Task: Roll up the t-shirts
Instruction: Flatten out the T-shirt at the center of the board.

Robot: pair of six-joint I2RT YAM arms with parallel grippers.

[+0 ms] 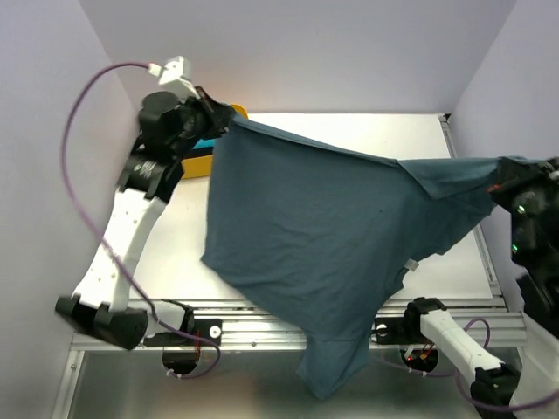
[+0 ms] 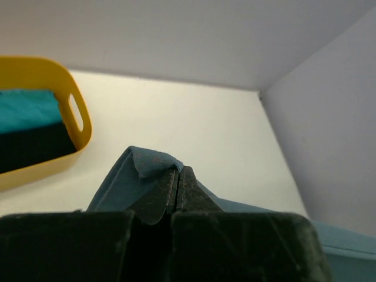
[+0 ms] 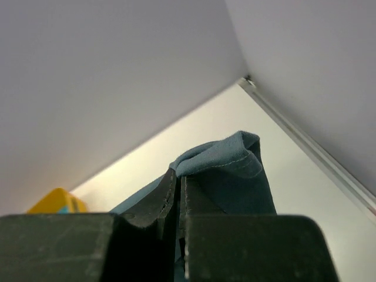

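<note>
A large slate-blue t-shirt [image 1: 314, 236] hangs spread in the air between my two arms, its lower end drooping past the table's near edge. My left gripper [image 1: 223, 115] is shut on one corner of the slate-blue t-shirt [image 2: 150, 164] at the back left, above the tub. At the far right my right gripper [image 1: 500, 185] is shut on a hemmed edge of that same t-shirt [image 3: 235, 155]. A turquoise t-shirt [image 2: 26, 108] and a black t-shirt [image 2: 32, 147] lie in the yellow tub [image 2: 82, 126].
The yellow tub [image 1: 196, 161] stands at the back left of the white table [image 1: 437, 140], mostly hidden by my left arm and the hanging cloth. Lilac walls close in the back and both sides. A metal rail [image 1: 262, 327] runs along the near edge.
</note>
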